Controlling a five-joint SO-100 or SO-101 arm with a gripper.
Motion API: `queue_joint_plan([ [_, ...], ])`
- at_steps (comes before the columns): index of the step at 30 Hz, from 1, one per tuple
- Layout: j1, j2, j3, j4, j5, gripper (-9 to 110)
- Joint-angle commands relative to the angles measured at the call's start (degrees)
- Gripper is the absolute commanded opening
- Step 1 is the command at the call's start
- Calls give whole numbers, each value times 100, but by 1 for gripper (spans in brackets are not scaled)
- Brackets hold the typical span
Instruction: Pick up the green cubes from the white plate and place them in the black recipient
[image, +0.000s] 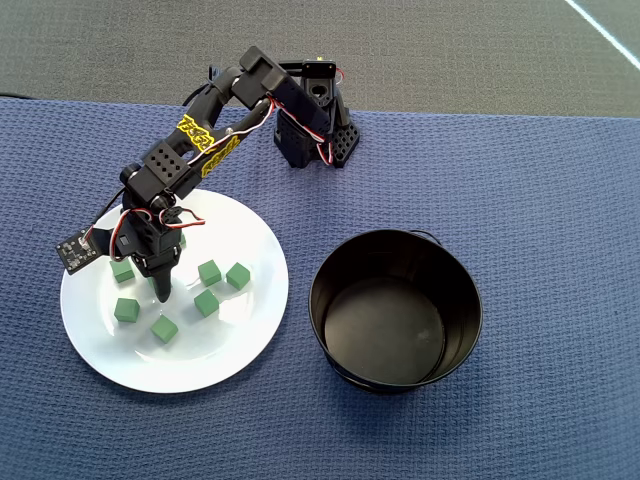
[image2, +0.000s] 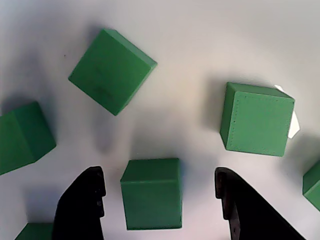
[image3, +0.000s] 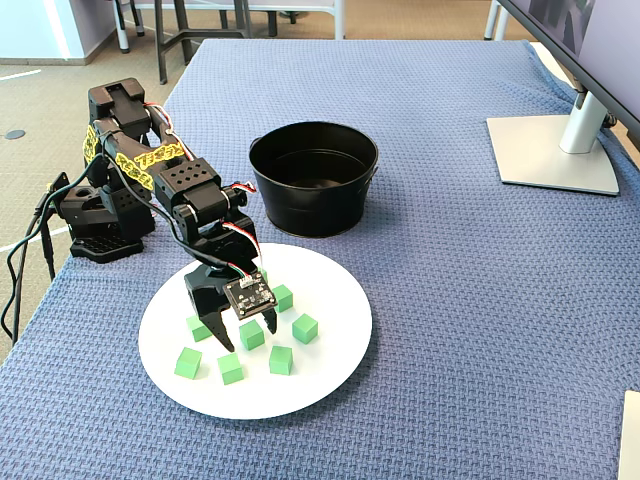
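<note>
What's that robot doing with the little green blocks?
The robot arm is reaching down over the white plate, where the green cubes lie scattered. Its gripper is open, with one cube sitting between the two fingers, not squeezed yet. The black pot beside the plate looks empty, so no cube seems to have gone in so far.

Green cubes (image: 208, 272) scattered on white plate (image: 255, 330); black recipient (image: 395, 308) beside, empty.
</note>
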Motion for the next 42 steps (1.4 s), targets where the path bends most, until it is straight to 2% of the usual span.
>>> queue_joint_plan([
  [1, 9, 26, -44, -158, -18, 16],
  [2, 0, 26, -18, -193, 9, 0],
  [5, 18, 70, 202, -545, 9, 0],
  [12, 0, 79, 114, -475, 290, 0],
  [18, -26, 237, -475, 334, 686, 0],
  [26, -132, 492, -2013, 2206, 1020, 0],
  [32, -422, 1204, -3138, 3498, 1881, 0],
  [36, -888, 2276, -2461, 3480, 2821, 0],
  [42, -2180, 4087, -185, 2602, 4307, 0],
])
